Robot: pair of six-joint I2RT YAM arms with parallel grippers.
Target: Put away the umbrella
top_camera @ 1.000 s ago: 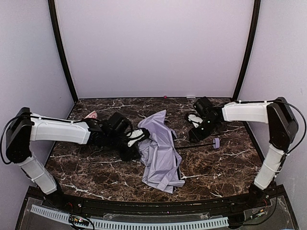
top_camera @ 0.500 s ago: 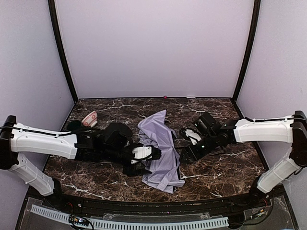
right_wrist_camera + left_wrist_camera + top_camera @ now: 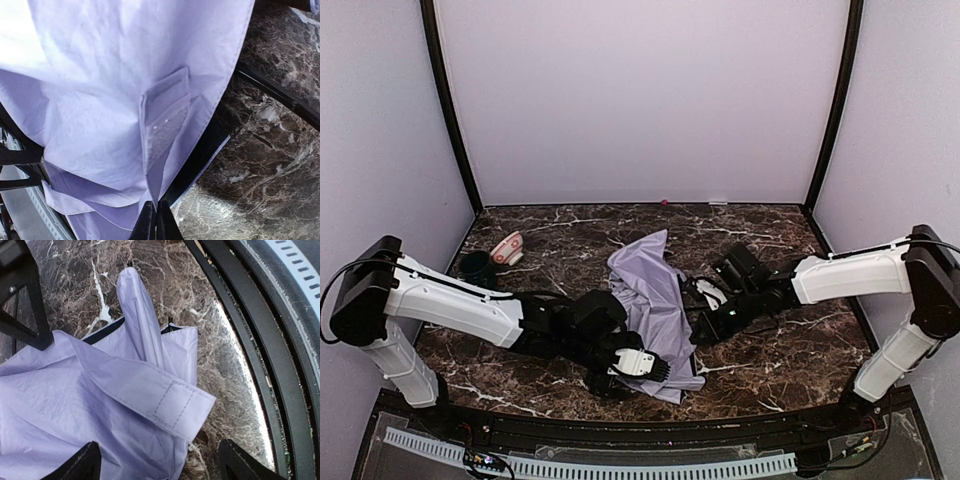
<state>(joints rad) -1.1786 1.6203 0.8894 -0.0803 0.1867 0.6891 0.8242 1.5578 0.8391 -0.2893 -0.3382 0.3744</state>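
On the dark marble tabletop (image 3: pixel 800 350), the lavender umbrella (image 3: pixel 655 300) lies crumpled between both tools. The left gripper (image 3: pixel 157 465) stands spread above its strap (image 3: pixel 172 402); the right gripper (image 3: pixel 156 220) pinches a canopy fold. That thin pinch could slip, or a pull could splay ribs.

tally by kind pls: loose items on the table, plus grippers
umbrella: 1
bowl: 1
dark round item, kind unclear: 1
pink speck at back edge: 1
grippers: 2 (left gripper, right gripper)
total: 6
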